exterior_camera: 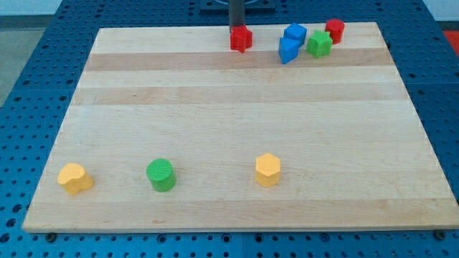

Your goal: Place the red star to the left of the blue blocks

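The red star (241, 39) lies near the top edge of the wooden board, left of the blue blocks. My tip (236, 28) stands right at the star's top-left side, touching or nearly touching it. Two blue blocks sit to the right: one (295, 33) higher up, one (288, 50) lower and slightly left. The gap between the star and the nearer blue block is about one block wide.
A green star-like block (319, 44) and a red cylinder (335, 30) sit right of the blue blocks. Near the bottom lie a yellow block (74, 178), a green cylinder (161, 175) and a yellow hexagon (267, 170). The wooden board (237, 115) rests on a blue perforated table.
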Robot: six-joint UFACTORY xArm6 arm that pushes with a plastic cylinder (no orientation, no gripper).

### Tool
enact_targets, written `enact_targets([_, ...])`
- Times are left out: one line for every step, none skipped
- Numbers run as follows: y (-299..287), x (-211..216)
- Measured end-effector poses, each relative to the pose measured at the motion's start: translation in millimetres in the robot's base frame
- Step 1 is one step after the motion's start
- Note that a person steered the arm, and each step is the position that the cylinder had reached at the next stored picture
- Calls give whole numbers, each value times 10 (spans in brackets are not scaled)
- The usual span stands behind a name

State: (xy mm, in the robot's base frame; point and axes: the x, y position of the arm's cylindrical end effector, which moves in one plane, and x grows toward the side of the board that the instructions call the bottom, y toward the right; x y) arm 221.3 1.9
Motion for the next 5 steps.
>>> enact_targets([-180, 24])
enact_targets([-558, -61])
enact_targets([-559, 219])
enact_targets([-317, 461])
enact_targets([347, 496])
